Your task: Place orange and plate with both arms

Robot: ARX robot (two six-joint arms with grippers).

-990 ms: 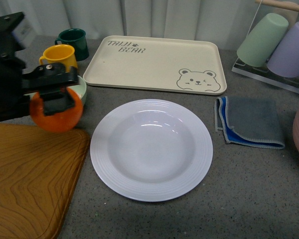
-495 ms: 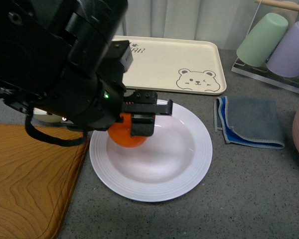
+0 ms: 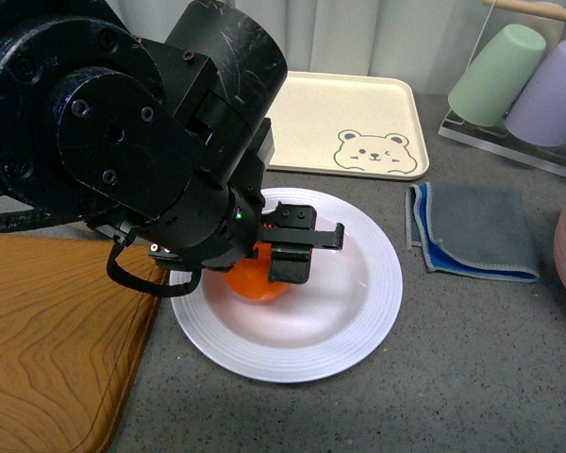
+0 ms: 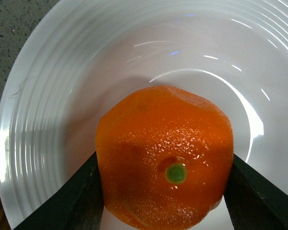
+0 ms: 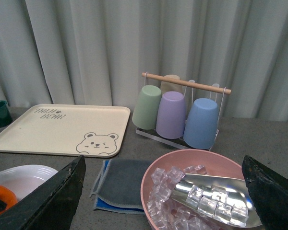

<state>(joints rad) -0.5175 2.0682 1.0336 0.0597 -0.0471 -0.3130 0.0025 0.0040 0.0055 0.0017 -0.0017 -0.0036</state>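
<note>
The orange (image 4: 165, 143) is pinched by the left gripper (image 4: 163, 194), low over the left half of the plate (image 3: 363, 316). If it is released off-centre, the round, lumpy-skinned fruit could be sent rolling across the glossy, ridged white well. The right gripper (image 5: 156, 199) is seen spread and empty, well right of the plate.

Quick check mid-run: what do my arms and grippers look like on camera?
The left arm is bulky matte black, with round, scuffed joint housings dotted with screws, a black cable loop under the wrist and a small green light. The left gripper has black blocky fingers. The right gripper shows only two black wedge-shaped fingers.
</note>
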